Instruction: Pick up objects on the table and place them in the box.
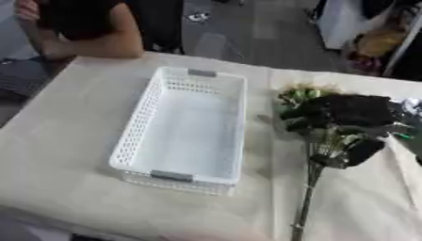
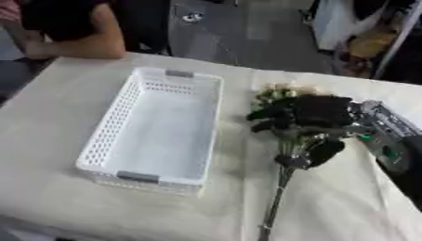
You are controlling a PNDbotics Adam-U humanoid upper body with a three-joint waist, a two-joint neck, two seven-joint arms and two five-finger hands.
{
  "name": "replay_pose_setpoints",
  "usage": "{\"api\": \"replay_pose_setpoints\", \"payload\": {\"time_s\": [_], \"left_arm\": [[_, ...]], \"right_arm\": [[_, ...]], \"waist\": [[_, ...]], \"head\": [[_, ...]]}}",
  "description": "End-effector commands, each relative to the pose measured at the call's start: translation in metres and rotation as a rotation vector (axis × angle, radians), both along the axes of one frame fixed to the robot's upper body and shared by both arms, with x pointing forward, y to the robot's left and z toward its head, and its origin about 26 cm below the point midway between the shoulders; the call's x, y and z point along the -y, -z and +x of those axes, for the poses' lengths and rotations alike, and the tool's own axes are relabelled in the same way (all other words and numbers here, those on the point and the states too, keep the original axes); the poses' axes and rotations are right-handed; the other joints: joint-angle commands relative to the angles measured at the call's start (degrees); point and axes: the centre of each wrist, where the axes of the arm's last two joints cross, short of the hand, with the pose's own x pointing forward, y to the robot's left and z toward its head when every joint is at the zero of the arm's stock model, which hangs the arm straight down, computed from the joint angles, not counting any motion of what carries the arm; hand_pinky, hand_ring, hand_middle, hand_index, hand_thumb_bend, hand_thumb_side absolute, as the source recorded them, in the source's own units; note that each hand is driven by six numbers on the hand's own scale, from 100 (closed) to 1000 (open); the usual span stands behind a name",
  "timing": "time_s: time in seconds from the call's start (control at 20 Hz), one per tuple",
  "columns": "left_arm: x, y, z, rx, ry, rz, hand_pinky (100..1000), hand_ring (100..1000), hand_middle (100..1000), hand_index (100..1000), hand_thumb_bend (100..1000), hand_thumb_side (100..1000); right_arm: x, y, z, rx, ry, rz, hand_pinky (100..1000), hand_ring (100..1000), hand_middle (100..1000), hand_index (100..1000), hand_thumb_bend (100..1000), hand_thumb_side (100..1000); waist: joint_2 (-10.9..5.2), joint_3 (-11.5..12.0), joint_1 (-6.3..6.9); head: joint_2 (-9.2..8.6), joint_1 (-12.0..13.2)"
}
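Currently my right hand (image 2: 317,113) hovers open over the bouquet (image 2: 284,141) heads; I judge the long stems may snag the basket (image 2: 99,141) rim leftward.

A white perforated plastic basket (image 1: 185,132) with grey handle clips stands on the beige cloth-covered table (image 1: 58,155). To its right lies a bunch of pale artificial flowers with long green stems (image 1: 306,188). The black right hand (image 1: 350,117) is over the flower heads, fingers open.
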Motion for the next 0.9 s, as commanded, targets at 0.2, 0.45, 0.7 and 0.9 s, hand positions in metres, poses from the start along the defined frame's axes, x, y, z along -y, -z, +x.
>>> {"api": "replay_pose_setpoints", "payload": {"time_s": [0.2, 0.45, 0.7, 0.9], "left_arm": [[0.0012, -0.0131, -0.0021, 0.036, 0.010, 0.041, 595, 749, 850, 855, 125, 816], [0.0015, -0.0134, -0.0020, 0.036, 0.012, 0.045, 595, 749, 850, 856, 124, 814], [0.0018, -0.0137, -0.0018, 0.037, 0.013, 0.045, 594, 749, 850, 855, 125, 814], [0.0023, -0.0136, -0.0017, 0.037, 0.015, 0.046, 594, 748, 849, 855, 124, 814]], "right_arm": [[0.0145, -0.0096, -0.0034, -0.024, -0.099, -0.241, 950, 942, 1000, 969, 320, 711], [0.0175, -0.0112, -0.0051, -0.006, -0.095, -0.295, 976, 963, 1000, 973, 424, 661], [0.0157, -0.0078, -0.0052, 0.008, -0.099, -0.312, 981, 972, 1000, 973, 426, 600], [0.0149, -0.0028, -0.0026, 0.016, -0.090, -0.326, 985, 968, 1000, 969, 439, 544]], "waist": [[-0.40, 0.08, -0.09], [-0.37, 0.15, -0.23], [-0.35, 0.28, -0.24], [-0.35, 0.32, -0.22]], "head": [[-0.09, -0.25], [-0.09, -0.18], [-0.09, -0.19], [-0.09, -0.12]]}}
